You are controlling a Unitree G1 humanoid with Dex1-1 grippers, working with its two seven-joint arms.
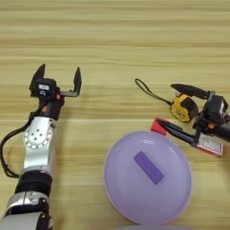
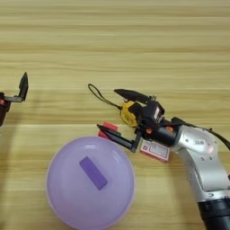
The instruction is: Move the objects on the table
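Observation:
The yellow-black tape measure [image 2: 129,113] lies on the table [image 1: 117,40], its black cord [image 2: 99,95] trailing to the left. My right gripper [image 2: 108,110] is open well above the table, with nothing between the two fingers. One finger shows beyond the tape measure; the near finger reaches over the red cube [image 2: 109,126] and the red-white card box [image 2: 156,151]. The purple block [image 1: 148,167] lies flat on the lilac plate [image 1: 128,193]. My left gripper [image 1: 57,78] stands open over bare wood at the left, holding nothing.
The plate sits at the near edge of the view, just in front of the right gripper's near finger. Bare wood-grain tabletop stretches across the far half and between the two arms.

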